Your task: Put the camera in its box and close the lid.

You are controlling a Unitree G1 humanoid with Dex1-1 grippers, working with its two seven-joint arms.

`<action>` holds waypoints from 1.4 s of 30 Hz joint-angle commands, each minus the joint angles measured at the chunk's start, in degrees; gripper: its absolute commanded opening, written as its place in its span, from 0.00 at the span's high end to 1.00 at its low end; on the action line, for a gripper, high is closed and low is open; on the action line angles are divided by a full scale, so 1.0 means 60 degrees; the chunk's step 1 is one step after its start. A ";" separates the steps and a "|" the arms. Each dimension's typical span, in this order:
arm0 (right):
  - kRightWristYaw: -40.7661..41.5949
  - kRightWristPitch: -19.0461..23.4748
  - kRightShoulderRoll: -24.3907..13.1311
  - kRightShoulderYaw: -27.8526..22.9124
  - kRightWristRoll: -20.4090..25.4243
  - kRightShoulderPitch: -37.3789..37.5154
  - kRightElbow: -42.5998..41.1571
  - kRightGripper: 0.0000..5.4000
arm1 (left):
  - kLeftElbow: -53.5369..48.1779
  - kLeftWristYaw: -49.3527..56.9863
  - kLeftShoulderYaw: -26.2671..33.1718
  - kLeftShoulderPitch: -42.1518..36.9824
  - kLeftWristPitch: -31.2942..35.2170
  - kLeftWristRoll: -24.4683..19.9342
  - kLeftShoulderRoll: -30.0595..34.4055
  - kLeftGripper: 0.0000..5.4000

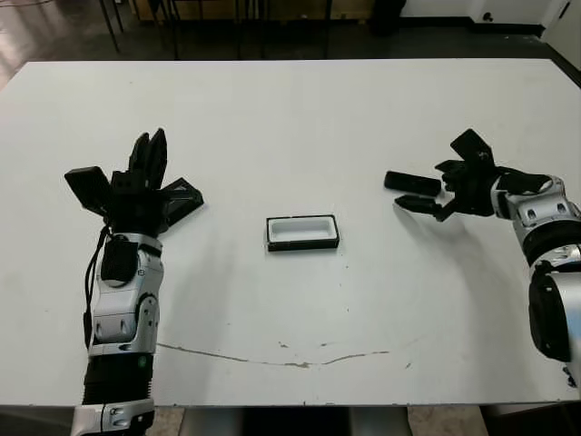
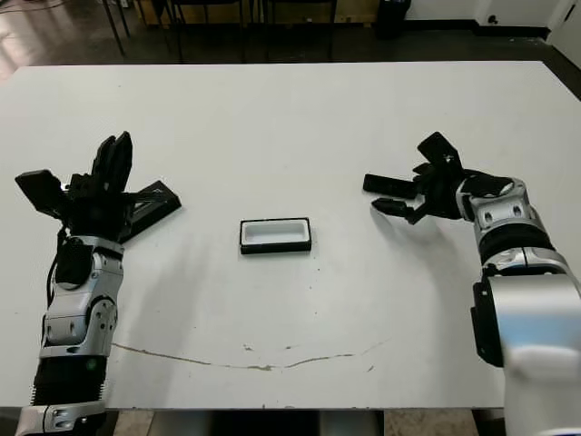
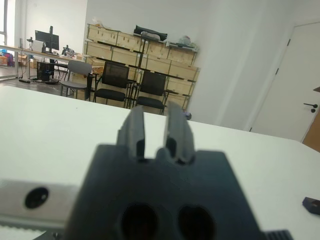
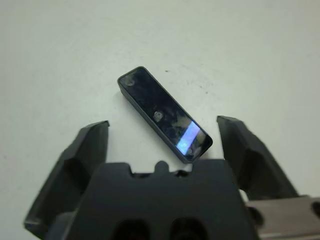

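The camera [image 4: 165, 116], slim and black with a glossy bluish panel, lies flat on the white table at the right [image 1: 411, 182]. My right gripper [image 4: 162, 125] is open low over it, one finger [image 4: 90, 150] on each side, not touching it. The box [image 1: 302, 232], a shallow black tray with white lining, sits empty at the table's middle. The black lid [image 1: 182, 200] lies at the left, partly hidden behind my left hand. My left gripper [image 1: 150, 150] points away from me just beside the lid, its fingers [image 3: 135, 130] close together with nothing between them.
A thin dark crack line [image 1: 272, 361] runs along the table [image 1: 290, 109] near its front edge. Chair legs [image 1: 172, 27] stand beyond the far edge. The left wrist view shows chairs [image 3: 112, 82], wooden crates and a door across the room.
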 commanded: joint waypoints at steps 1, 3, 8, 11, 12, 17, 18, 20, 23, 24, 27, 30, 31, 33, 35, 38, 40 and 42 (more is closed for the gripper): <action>-0.0339 0.0422 0.0182 -0.0212 0.0128 0.0362 0.0194 0.32 | 0.0044 0.0034 0.0001 0.0181 0.0181 0.0085 0.0108 1.00; -0.0478 0.0453 0.0225 -0.0319 0.0209 0.0453 0.0187 0.40 | 0.0069 0.0024 0.0002 0.0173 0.0155 0.0103 0.0118 1.00; -0.0914 0.0810 0.0318 -0.0639 0.0436 0.0644 0.0238 0.42 | 0.0070 0.0020 0.0003 0.0171 0.0200 0.0066 0.0110 1.00; -0.1207 0.0886 0.0380 -0.0747 0.0487 0.0792 0.0236 0.49 | 0.0088 0.0014 0.0000 0.0169 0.0170 0.0050 0.0092 1.00; -0.1276 0.0901 0.0399 -0.0747 0.0467 0.0830 0.0244 0.54 | 0.0096 0.0015 -0.0010 0.0171 0.0152 0.0077 0.0099 1.00; -0.1279 0.0946 0.0477 -0.0548 0.0270 0.0930 0.0231 0.73 | 0.0005 0.0073 -0.0033 0.0187 0.0232 0.0108 0.0092 1.00; -0.1090 0.0887 0.0463 -0.0421 0.0177 0.0926 0.0214 0.77 | 0.0002 0.0078 -0.0034 0.0189 0.0228 0.0113 0.0089 1.00; -0.0636 0.0470 0.0403 -0.0140 -0.0017 0.0963 0.0125 0.84 | -0.0008 0.0093 -0.0040 0.0201 0.0224 0.0137 0.0088 1.00; -0.0073 0.0180 0.0335 0.0026 -0.0094 0.0944 0.0132 0.96 | -0.0002 0.0107 -0.0034 0.0207 0.0215 0.0128 0.0074 1.00; 0.0084 0.0084 0.0306 0.0093 -0.0130 0.0931 0.0136 0.99 | -0.0027 0.0137 -0.0040 0.0215 0.0238 0.0134 0.0062 1.00; 0.0461 -0.0399 0.0172 0.0439 -0.0374 0.0872 0.0056 1.00 | -0.0072 0.0177 -0.0049 0.0223 0.0336 0.0090 0.0040 1.00; 0.0835 -0.0740 0.0069 0.0541 -0.0391 0.0854 0.0015 1.00 | -0.0070 0.0196 -0.0063 0.0224 0.0369 0.0092 0.0033 1.00; 0.0942 -0.0890 0.0045 0.0561 -0.0387 0.0872 0.0000 1.00 | -0.0067 0.0205 -0.0065 0.0224 0.0371 0.0091 0.0024 1.00; 0.1024 -0.1032 0.0026 0.0627 -0.0403 0.0887 -0.0045 1.00 | -0.0067 0.0221 -0.0066 0.0227 0.0381 0.0085 0.0007 1.00; 0.1121 -0.1178 0.0033 0.0674 -0.0381 0.0927 -0.0113 1.00 | -0.0128 0.0277 -0.0085 0.0248 0.0440 0.0107 -0.0005 1.00; 0.1254 -0.1632 0.0069 0.0649 -0.0251 0.1099 -0.0337 1.00 | -0.0151 0.0281 -0.0097 0.0266 0.0474 0.0089 0.0005 1.00; 0.1232 -0.2073 0.0085 0.0541 -0.0110 0.1272 -0.0520 1.00 | -0.0149 0.0279 -0.0103 0.0275 0.0460 0.0084 0.0002 1.00; 0.1336 -0.2140 0.0134 0.0259 0.0238 0.1393 -0.0640 1.00 | -0.0152 0.0295 -0.0108 0.0281 0.0456 0.0098 0.0000 1.00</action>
